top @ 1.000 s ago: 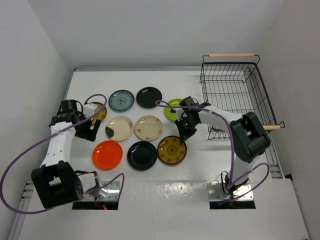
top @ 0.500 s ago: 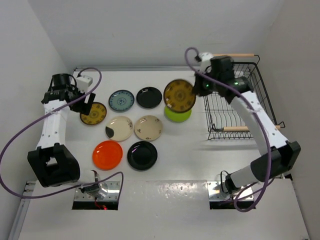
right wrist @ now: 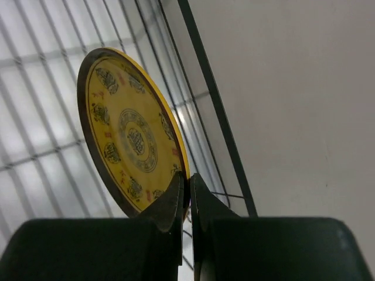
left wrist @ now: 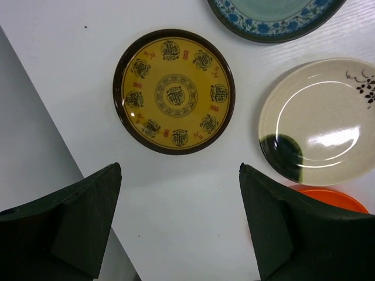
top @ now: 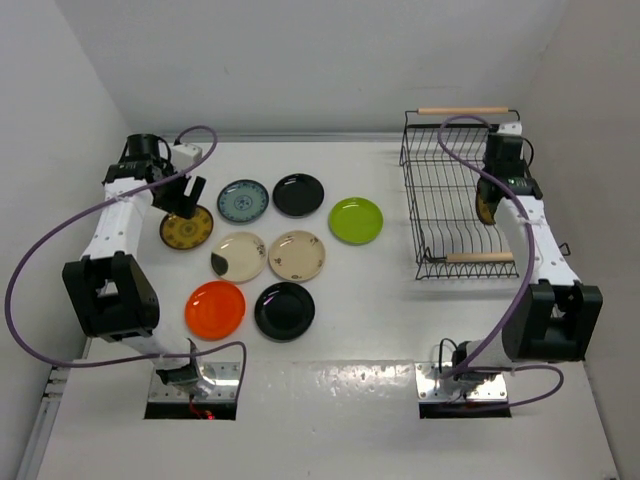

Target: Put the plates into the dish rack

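1. Grip first: my right tool [right wrist: 188,187] is pinched tight on the rim of a brown-and-yellow plate [right wrist: 132,146], which stands on edge out beyond it.
2. The dish rack [top: 445,200] lies directly beneath that plate, toward its right side (wires fill the wrist view behind the plate). I judge the coming move to be straight down, plate kept edge-on so it slips between the wires.
3. My left tool [left wrist: 179,175] is spread wide with nothing in it, hovering over the twin patterned plate [left wrist: 174,92], which lies flat on the worktop [top: 400,320].
4. The other plates [top: 297,255] lie flat too, all left of the rack.
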`<action>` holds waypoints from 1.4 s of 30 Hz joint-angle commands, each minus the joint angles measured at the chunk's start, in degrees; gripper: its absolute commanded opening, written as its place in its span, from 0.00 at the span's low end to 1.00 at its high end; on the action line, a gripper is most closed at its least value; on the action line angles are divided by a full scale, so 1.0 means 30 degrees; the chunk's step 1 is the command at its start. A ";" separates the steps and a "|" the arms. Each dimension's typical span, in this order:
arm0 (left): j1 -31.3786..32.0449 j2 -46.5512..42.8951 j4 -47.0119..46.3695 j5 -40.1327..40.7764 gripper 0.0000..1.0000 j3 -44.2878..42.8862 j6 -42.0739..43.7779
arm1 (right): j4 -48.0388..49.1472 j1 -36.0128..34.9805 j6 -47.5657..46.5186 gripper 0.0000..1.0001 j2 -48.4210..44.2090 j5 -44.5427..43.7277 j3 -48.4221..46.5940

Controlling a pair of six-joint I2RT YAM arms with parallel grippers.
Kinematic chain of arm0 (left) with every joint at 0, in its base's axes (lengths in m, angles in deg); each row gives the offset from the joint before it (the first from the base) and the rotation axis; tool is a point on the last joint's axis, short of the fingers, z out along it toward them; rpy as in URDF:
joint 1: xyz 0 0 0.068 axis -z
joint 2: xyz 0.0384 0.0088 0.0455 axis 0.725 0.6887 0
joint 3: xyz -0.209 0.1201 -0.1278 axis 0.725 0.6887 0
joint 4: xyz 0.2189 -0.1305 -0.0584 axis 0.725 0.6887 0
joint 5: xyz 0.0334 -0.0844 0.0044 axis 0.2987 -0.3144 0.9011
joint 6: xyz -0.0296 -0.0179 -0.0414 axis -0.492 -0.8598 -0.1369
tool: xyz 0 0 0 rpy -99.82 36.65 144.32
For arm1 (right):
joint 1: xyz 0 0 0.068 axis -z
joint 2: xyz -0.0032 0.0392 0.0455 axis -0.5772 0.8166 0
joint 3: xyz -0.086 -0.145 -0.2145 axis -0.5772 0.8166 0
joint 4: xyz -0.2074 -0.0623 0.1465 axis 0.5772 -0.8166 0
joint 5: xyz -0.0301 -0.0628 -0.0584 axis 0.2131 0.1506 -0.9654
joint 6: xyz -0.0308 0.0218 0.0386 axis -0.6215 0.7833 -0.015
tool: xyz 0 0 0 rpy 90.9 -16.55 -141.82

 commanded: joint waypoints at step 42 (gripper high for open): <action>0.0015 0.2241 -0.0428 0.0891 0.83 -0.1002 -0.0912 | 0.5885 0.3708 -0.5905 0.17 0.0669 0.2073 0.6248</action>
